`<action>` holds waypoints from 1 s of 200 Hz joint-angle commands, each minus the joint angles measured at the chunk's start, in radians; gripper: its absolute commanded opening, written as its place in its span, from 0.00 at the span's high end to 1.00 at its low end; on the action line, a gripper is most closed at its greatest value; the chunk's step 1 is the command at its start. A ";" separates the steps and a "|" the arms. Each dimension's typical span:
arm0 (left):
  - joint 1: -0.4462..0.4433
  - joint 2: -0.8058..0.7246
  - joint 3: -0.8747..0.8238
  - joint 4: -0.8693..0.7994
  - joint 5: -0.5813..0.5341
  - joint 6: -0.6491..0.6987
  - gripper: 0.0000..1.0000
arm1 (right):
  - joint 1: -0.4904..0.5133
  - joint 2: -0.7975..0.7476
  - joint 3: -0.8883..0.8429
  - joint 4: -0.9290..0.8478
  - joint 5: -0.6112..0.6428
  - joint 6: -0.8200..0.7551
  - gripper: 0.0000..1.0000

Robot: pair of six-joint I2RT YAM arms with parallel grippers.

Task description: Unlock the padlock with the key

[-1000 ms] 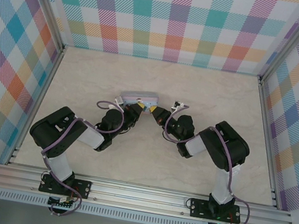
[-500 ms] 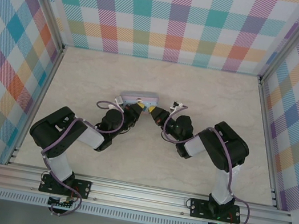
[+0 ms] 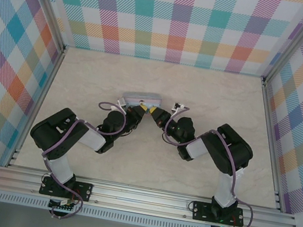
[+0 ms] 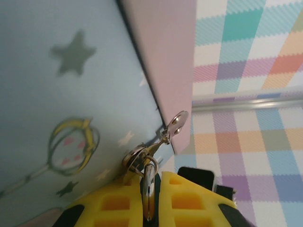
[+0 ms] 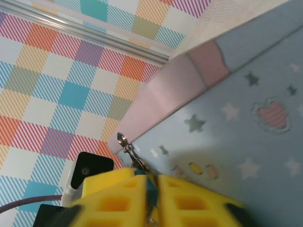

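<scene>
Top external view: the tin box (image 3: 141, 97) lay near the middle of the desk (image 3: 213, 95), its long near edge facing the arms. The left end effector (image 3: 138, 109) and right end effector (image 3: 153, 111) met just beside each other at that near edge, tips angled inward. Bare desk lay open beyond the tin up to the plaid back wall (image 3: 180, 18), and to both sides as far as the side walls. The elbows sat between the tin and the aluminium rail (image 3: 142, 197).

Left wrist view: the left end effector (image 4: 150, 176) was clenched on a thin silvery metal strip (image 4: 148, 194), seen edge-on. Whether this strip was the key, I could not tell. Above it a small ring (image 4: 136, 158) linked up to the latch tab (image 4: 177, 123) at the tin's (image 4: 71, 94) pale-blue and pink corner edge.

Right wrist view: the right end effector (image 5: 152, 177) had its fingers close together, a narrow gap between them. A blue sliver, the padlock (image 5: 150, 187), sat in that gap, hanging under the latch (image 5: 124, 141) against the tin's (image 5: 236, 142) starred face. Gripped or released, I could not tell.
</scene>
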 commanded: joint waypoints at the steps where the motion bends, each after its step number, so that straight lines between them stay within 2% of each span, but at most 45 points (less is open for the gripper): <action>1: 0.011 -0.053 0.014 -0.050 0.090 0.052 1.00 | -0.016 -0.102 -0.101 0.043 -0.008 -0.067 0.68; 23: 0.032 -0.095 0.018 -0.125 0.102 0.084 1.00 | -0.065 -0.153 -0.185 0.034 -0.035 -0.113 0.57; 43: 0.052 -0.118 0.010 -0.152 0.110 0.083 1.00 | -0.077 -0.204 -0.200 -0.053 -0.069 -0.193 0.49; 68: 0.076 -0.144 0.008 -0.190 0.143 0.082 1.00 | -0.077 -0.327 -0.171 -0.303 -0.104 -0.402 0.44; 83: 0.095 -0.159 0.015 -0.225 0.186 0.086 1.00 | -0.067 -0.432 -0.133 -0.536 -0.093 -0.589 0.43; 102: 0.123 -0.177 0.032 -0.279 0.252 0.095 1.00 | -0.001 -0.550 -0.071 -0.840 0.027 -0.878 0.38; 122: 0.142 -0.192 0.041 -0.333 0.293 0.094 1.00 | 0.088 -0.605 -0.045 -0.968 0.164 -1.111 0.31; 157: 0.176 -0.206 0.060 -0.387 0.367 0.085 1.00 | 0.210 -0.590 -0.022 -1.035 0.382 -1.389 0.25; 200: 0.204 -0.205 0.098 -0.441 0.446 0.076 1.00 | 0.285 -0.515 -0.002 -0.942 0.550 -1.639 0.25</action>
